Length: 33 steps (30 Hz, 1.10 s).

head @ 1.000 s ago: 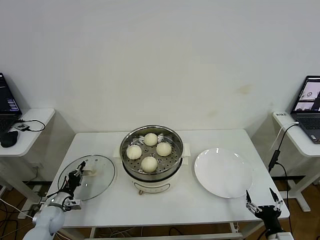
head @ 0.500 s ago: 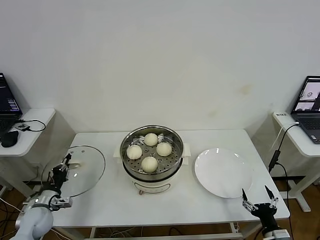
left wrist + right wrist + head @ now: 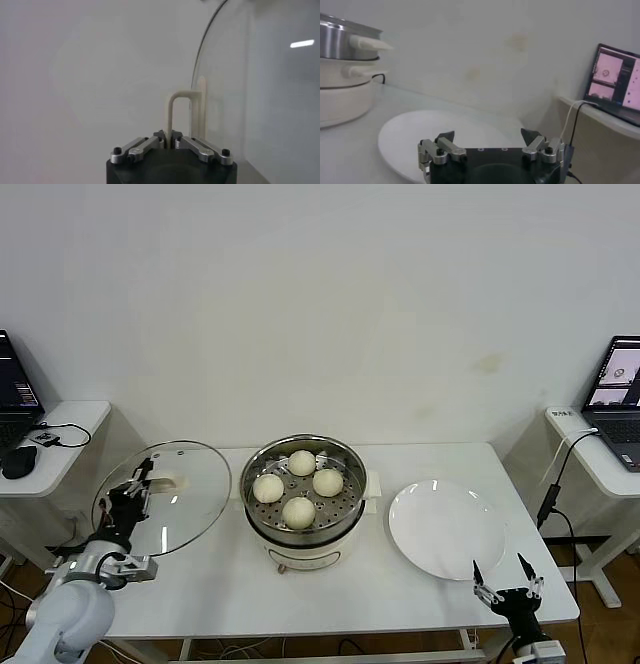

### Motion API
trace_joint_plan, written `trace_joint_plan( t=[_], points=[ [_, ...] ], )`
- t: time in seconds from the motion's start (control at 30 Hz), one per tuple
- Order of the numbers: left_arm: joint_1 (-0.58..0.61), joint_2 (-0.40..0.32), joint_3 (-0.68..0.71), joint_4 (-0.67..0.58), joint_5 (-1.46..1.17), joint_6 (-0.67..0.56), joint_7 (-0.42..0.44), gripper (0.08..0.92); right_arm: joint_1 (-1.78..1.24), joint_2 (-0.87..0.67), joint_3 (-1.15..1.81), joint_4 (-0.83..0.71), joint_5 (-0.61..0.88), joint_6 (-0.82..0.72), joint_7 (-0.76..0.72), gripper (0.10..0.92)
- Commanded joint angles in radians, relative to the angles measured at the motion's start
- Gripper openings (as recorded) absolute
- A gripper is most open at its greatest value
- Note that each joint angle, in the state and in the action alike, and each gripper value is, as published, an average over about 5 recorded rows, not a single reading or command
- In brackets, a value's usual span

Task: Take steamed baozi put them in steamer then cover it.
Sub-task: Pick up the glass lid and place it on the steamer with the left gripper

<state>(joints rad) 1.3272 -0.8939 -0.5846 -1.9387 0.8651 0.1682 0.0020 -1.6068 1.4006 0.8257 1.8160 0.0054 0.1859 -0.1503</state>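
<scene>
Far left: left gripper [image 3: 133, 484] clenched on the cream bar handle [image 3: 181, 116] of the cover [image 3: 168, 498], glass lid lifted clear of the table [image 3: 330, 584] and tilted, just left of the steamer [image 3: 303, 494].

Centre: all four steamed baozi [image 3: 299, 511] seated on the perforated tray inside the steamer, so loading looks finished and covering is the step in hand. Next move, by judgement: swing the cover rightward, level it above the pot, lower its rim squarely onto the steel wall, then release.

Right: white plate [image 3: 447, 529] bare. Near right edge: right gripper [image 3: 505, 586] released, jaws spread, idle.

No brand, label or readable writing anywhere.
</scene>
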Motion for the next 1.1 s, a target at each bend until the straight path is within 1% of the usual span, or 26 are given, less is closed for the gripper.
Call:
trace_joint_plan(
  t=[0.03,0.27,0.43,0.57,0.77,0.9,1.1],
  points=[
    [-0.123,0.023,0.230,-0.144,-0.035,0.156,0.088,0.143,0.011,0.080,0.000,0.007,-0.077,0.006,0.025,0.823],
    [-0.265,-0.043,0.381,-0.097,0.042,0.230,0.155,0.143,0.008,0.147,-0.004,-0.006,-0.131,0.019,0.067,0.823],
    [-0.388,-0.144,0.465,-0.039,0.155,0.287,0.204,0.143,0.008,0.145,-0.019,-0.034,-0.154,0.038,0.088,0.823],
    [-0.451,-0.213,0.496,0.016,0.246,0.316,0.230,0.143,0.012,0.148,-0.036,-0.046,-0.164,0.044,0.097,0.823],
    [-0.482,-0.308,0.515,0.059,0.389,0.328,0.279,0.143,0.022,0.152,-0.037,-0.052,-0.174,0.047,0.102,0.823],
    [-0.478,-0.387,0.531,0.074,0.465,0.326,0.306,0.143,0.021,0.152,-0.036,-0.057,-0.173,0.050,0.103,0.823],
    [-0.464,-0.476,0.555,0.102,0.532,0.321,0.324,0.143,0.016,0.153,-0.035,-0.072,-0.173,0.063,0.104,0.823]
  ],
)
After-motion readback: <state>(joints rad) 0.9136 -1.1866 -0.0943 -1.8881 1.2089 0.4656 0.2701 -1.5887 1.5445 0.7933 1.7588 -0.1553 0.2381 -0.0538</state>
